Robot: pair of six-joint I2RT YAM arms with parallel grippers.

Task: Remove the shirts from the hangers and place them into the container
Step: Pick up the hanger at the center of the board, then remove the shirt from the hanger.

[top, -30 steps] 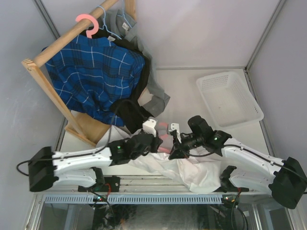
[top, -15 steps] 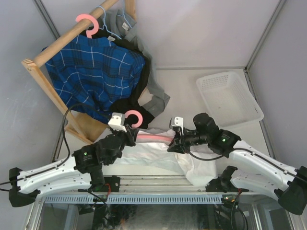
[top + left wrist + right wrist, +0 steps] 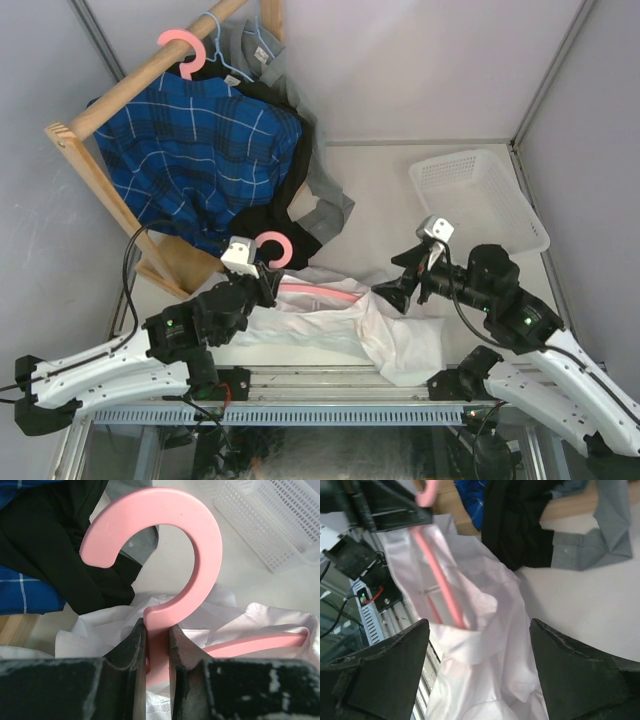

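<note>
A crumpled white shirt (image 3: 405,350) lies at the table's 6 o'clock edge, with a pink hanger (image 3: 207,545) threaded inside it. The hanger's neck is pinched by the nearly closed left gripper (image 3: 156,632). The right gripper (image 3: 477,630) is spread wide and holds nothing. The basket (image 3: 452,160) sits at 2 o'clock. Only the end of the hanger's far arm is hidden under cloth.

Top external: mounted high behind the arm bases, looking down and forward over the whole table (image 3: 400,185), near edge to far edge; widest and farthest view.
Left wrist: directly behind the left gripper (image 3: 156,630), very close, facing the far right corner toward the container (image 3: 280,515).
Right wrist: behind the right gripper (image 3: 477,625), moderately close, facing left and down over the near edge.
Shared by all three: pink hanger (image 3: 200,545) and white shirt (image 3: 485,650).
</note>
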